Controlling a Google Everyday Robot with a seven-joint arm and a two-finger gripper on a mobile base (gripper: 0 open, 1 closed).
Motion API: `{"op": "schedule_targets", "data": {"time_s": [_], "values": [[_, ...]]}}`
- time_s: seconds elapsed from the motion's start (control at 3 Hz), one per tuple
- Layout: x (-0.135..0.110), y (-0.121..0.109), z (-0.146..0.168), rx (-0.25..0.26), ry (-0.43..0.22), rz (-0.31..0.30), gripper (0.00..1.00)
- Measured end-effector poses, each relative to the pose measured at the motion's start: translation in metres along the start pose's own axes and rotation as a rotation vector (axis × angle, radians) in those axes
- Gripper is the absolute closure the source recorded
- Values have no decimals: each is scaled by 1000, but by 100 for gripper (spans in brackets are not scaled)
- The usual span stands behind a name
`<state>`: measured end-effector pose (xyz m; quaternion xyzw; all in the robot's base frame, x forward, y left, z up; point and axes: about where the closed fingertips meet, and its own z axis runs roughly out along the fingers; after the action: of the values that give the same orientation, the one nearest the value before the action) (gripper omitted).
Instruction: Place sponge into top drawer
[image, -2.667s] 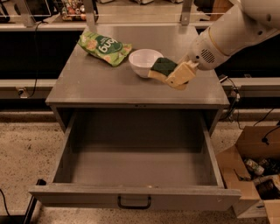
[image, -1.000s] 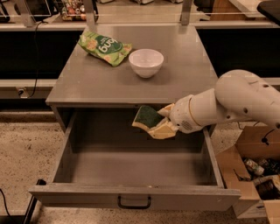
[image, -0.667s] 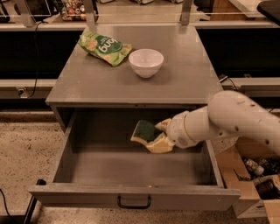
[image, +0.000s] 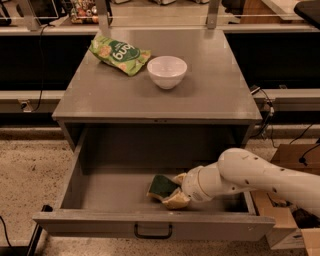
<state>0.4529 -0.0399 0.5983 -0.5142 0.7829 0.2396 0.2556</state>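
Note:
The top drawer (image: 100, 190) of the grey cabinet stands pulled fully open, its bar handle (image: 153, 231) at the front centre. The sponge (image: 161, 186), dark green over pale yellow foam, is low inside the drawer near the front, at or just above the floor. My gripper (image: 176, 190) reaches in from the right and its tan fingers (image: 176, 201) close around the sponge's right end. The white arm (image: 250, 175) crosses the drawer's right side wall.
On the cabinet top stand a white bowl (image: 167, 71) and a light green snack bag (image: 119, 53) at the back left. Cardboard boxes (image: 292, 220) sit on the floor to the right. A cable runs along the floor at the left.
The gripper carried the sponge from the cabinet top beside the bowl, down over the front edge, and lowered it into the open drawer toward the front.

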Motion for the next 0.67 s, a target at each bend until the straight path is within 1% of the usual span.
{"op": "schedule_targets", "data": {"time_s": [0.33,0.67], "values": [[3,2,4,-14,23,0,82],[0,3,1,-14,23,0,59]]}}
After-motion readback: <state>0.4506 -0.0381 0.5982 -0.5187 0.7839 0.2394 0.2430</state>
